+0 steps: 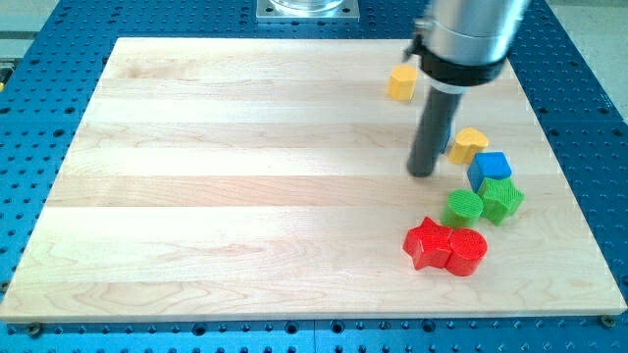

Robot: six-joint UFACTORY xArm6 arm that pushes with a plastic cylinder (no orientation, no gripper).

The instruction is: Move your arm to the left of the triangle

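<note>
My tip (422, 174) rests on the wooden board (245, 196) in its right part. A small blue sliver (450, 147) shows just right of the rod, mostly hidden behind it, so I cannot make out its shape. A yellow heart-shaped block (470, 143) lies right of that sliver. A blue cube (489, 167) sits below the heart, right of my tip. No clear triangle shape shows in the view.
A yellow block (401, 83) lies at the view's top, left of the rod. A round green block (463, 207) and a second green block (501, 199) sit below the blue cube. A red star (428, 242) and a red cylinder (468, 251) touch each other below them.
</note>
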